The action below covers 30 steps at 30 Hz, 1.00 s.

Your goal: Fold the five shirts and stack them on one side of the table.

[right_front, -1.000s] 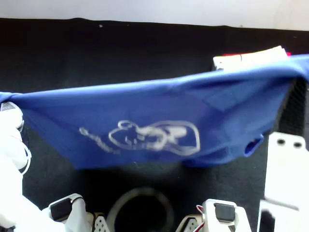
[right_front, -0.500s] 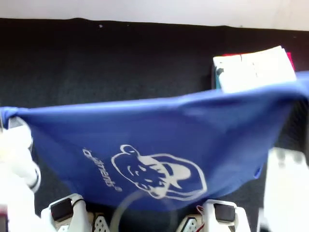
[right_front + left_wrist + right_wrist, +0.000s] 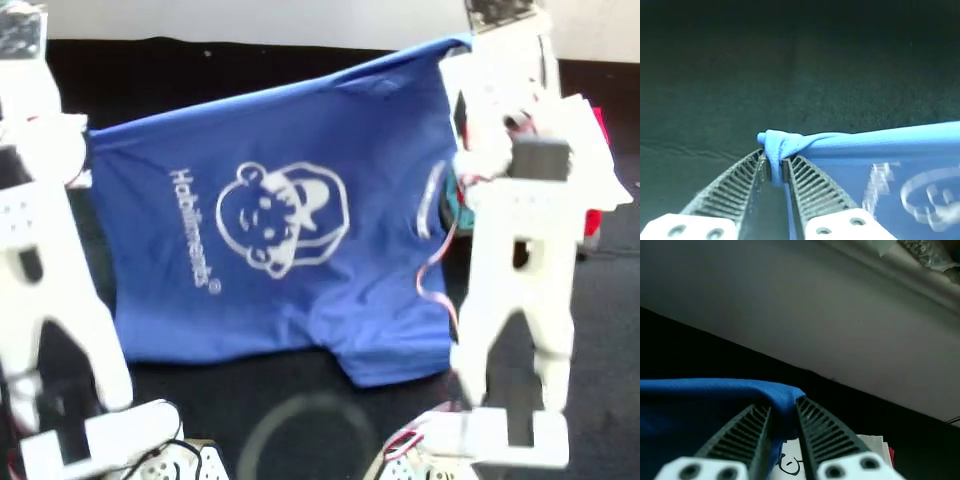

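A blue shirt (image 3: 280, 250) with a white cartoon-face print hangs spread between my two arms above the black table (image 3: 200, 70). My left gripper (image 3: 772, 160) is shut on a bunched corner of the blue shirt (image 3: 785, 142), at the left in the high view (image 3: 85, 150). My right gripper (image 3: 784, 407) is shut on the shirt's other top edge (image 3: 715, 390), high at the right in the high view (image 3: 455, 55). The shirt's lower hem and one sleeve hang down near the table.
A stack of folded shirts (image 3: 595, 130), white on top with red beneath, lies at the table's right side behind the right arm, and shows past the right gripper (image 3: 875, 445). A pale wall (image 3: 790, 315) runs along the table's far edge.
Both arms have lowered the blue shirt and carried it away from the camera. It now hangs at a flatter slant with the print facing the camera, and the right arm stands before the stack.
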{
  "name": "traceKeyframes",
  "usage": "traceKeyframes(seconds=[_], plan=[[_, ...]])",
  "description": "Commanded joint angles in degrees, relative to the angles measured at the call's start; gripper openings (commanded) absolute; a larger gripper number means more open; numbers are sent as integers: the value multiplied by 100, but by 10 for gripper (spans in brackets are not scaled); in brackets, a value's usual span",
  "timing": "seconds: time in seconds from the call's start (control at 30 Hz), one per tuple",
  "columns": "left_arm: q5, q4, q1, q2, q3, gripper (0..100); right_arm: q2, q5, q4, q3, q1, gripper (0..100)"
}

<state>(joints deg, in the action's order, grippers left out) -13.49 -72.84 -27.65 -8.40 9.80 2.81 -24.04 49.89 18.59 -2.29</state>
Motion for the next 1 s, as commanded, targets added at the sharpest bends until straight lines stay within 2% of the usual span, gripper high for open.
traceKeyframes(seconds=[0.0, 0.17, 0.3, 0.53, 0.67, 0.77, 0.97], plan=[[-35, 97, 127, 892, 1516, 10, -752, -26, -391, 743, 40, 5], [-35, -703, 391, 1974, 3793, 10, -1288, -26, -75, 2026, 31, 5], [-176, -1169, 505, 2905, 4752, 10, -1622, -26, 347, 2299, 22, 5], [-167, -1178, 497, 4145, 5684, 10, -2325, -18, 576, 2290, 22, 5], [-167, -1248, 497, 4646, 5798, 10, -2624, 308, 1297, 2325, 22, 5], [-167, -1565, 497, 4963, 5824, 10, -2651, 607, 1815, 2334, 22, 5], [-167, -2251, 497, 5376, 5807, 10, -2703, 589, 2844, 2273, 22, 5]])
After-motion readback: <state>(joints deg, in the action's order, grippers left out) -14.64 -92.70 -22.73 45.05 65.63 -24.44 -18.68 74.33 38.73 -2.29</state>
